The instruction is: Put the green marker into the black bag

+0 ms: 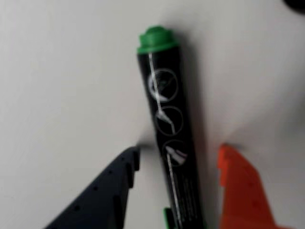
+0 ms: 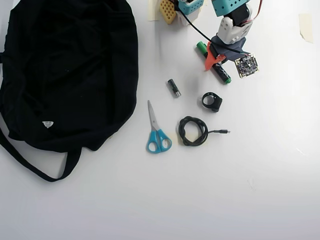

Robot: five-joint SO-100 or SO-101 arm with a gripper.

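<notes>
Wrist view: gripper (image 1: 178, 150) partly open, dark finger (image 1: 109, 191) at 7 o'clock, orange finger (image 1: 240, 191) at 5, green marker (image 1: 167, 129) flat on white table (image 1: 62, 86) between, untouched, cap at 12.

Overhead view: gripper (image 2: 216, 59) over green marker (image 2: 214, 64) at 1 o'clock; black bag (image 2: 70, 70) well apart at 9–10; battery (image 2: 173, 87), scissors (image 2: 156, 129), coiled cable (image 2: 194, 131) mid-frame.

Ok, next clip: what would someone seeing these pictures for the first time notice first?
In the overhead view, the large soft black fabric bag fills the upper left and dwarfs everything else. At the top right, the gripper sits over the thick black marker with green ends. In the wrist view the marker lies on the white table between the dark finger and the orange finger, neither touching it.
</notes>
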